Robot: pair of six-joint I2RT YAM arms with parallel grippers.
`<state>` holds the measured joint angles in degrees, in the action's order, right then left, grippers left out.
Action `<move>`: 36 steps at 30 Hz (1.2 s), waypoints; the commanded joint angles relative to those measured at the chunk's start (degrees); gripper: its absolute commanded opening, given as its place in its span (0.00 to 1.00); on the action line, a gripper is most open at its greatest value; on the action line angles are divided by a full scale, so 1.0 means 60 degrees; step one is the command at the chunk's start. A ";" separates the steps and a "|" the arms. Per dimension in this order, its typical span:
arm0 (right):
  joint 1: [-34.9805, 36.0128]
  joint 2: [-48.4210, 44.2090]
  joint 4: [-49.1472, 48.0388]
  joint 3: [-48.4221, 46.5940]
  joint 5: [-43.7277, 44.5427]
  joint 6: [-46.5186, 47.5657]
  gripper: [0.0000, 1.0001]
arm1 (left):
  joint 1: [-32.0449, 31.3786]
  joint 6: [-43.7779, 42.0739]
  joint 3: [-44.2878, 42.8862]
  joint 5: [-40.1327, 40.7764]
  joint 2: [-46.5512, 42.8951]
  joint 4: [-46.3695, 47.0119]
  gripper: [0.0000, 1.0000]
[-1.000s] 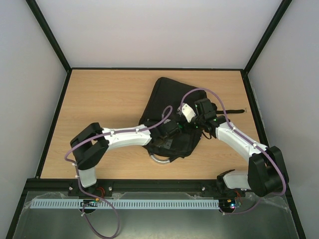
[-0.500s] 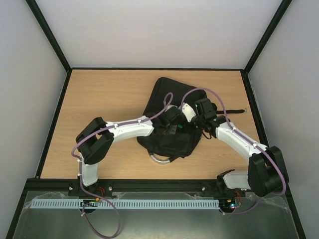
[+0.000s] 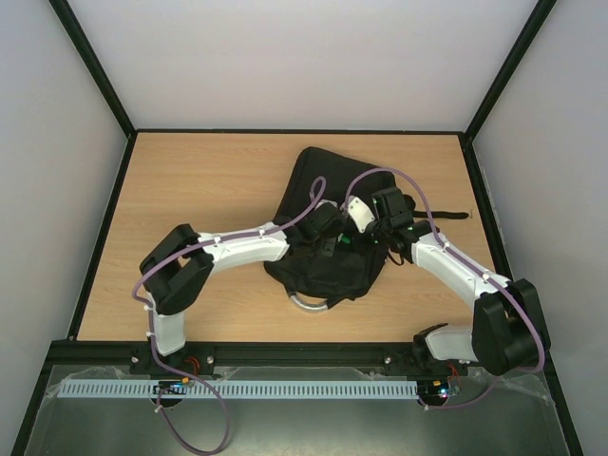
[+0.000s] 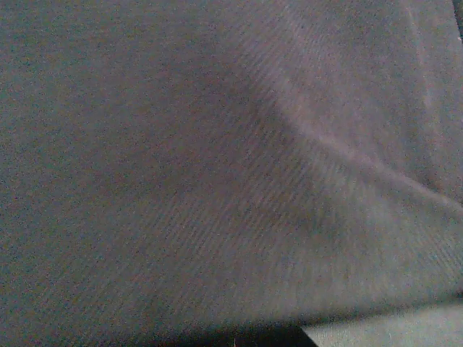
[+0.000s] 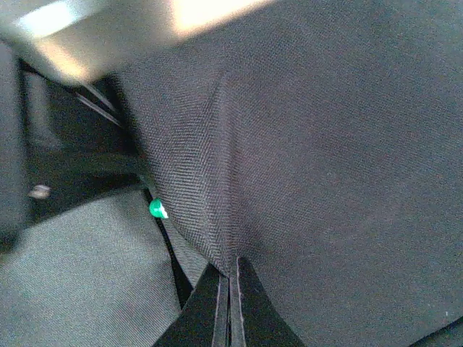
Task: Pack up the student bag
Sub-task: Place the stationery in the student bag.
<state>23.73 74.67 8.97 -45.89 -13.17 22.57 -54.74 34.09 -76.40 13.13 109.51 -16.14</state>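
The right pincer [image 5: 230, 288] pinches fabric of the student bag [image 3: 318, 176]; left pincer [image 3: 334, 249], clenched, sits on it.

left pincer [image 3: 333, 238] shut, farther over student bag [image 3: 318, 173]

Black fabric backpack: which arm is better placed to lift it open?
Right, likely: right gripper pinches a fold of the black fabric backpack; left gripper shows no visible grip.

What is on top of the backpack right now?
On the backpack, the left claw sits at the middle and the right claw is shut on a fold of fabric. Its contents and the left claw's fingertips are hidden.
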 commanded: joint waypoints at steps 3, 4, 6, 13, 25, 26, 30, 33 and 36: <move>0.0157 -0.0002 0.0376 0.0037 -0.0575 0.0194 0.01 | -0.0038 0.0276 0.1144 -0.0193 -0.1395 0.0442 0.02; 0.0158 -0.0021 0.0370 0.0044 -0.0574 0.0194 0.01 | -0.0044 0.0355 0.1370 -0.0314 -0.1414 0.0661 0.02; 0.0148 -0.0023 0.0380 0.0039 -0.0578 0.0181 0.01 | -0.0061 0.0470 0.1526 -0.0518 -0.1277 0.0839 0.02; 0.0148 -0.0038 0.0387 0.0045 -0.0563 0.0165 0.01 | -0.0083 0.0497 0.1288 -0.0646 -0.0481 0.1317 0.02; 0.0147 0.0044 0.0388 0.0041 -0.0512 0.0179 0.01 | 0.0126 0.0376 0.0435 -0.0591 0.0505 0.2341 0.02; 0.0140 0.0045 0.0381 0.0034 -0.0511 0.0179 0.01 | 0.0129 0.0445 0.0461 -0.0653 0.0429 0.2308 0.02; 0.0147 0.0060 0.0367 0.0033 -0.0486 0.0198 0.01 | 0.0101 0.0661 0.0895 -0.0731 -0.0304 0.1855 0.02; 0.0147 0.0079 0.0376 0.0034 -0.0499 0.0208 0.01 | 0.0005 0.0784 0.1490 -0.0728 -0.1140 0.1387 0.02; 0.0147 0.0043 0.0380 0.0028 -0.0496 0.0223 0.01 | -0.0365 0.0616 0.2010 -0.0930 -0.1997 0.0933 0.05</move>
<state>24.01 74.81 9.17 -45.89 -13.56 23.40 -55.09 37.82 -67.31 8.40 104.95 -6.68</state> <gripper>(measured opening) 0.012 0.035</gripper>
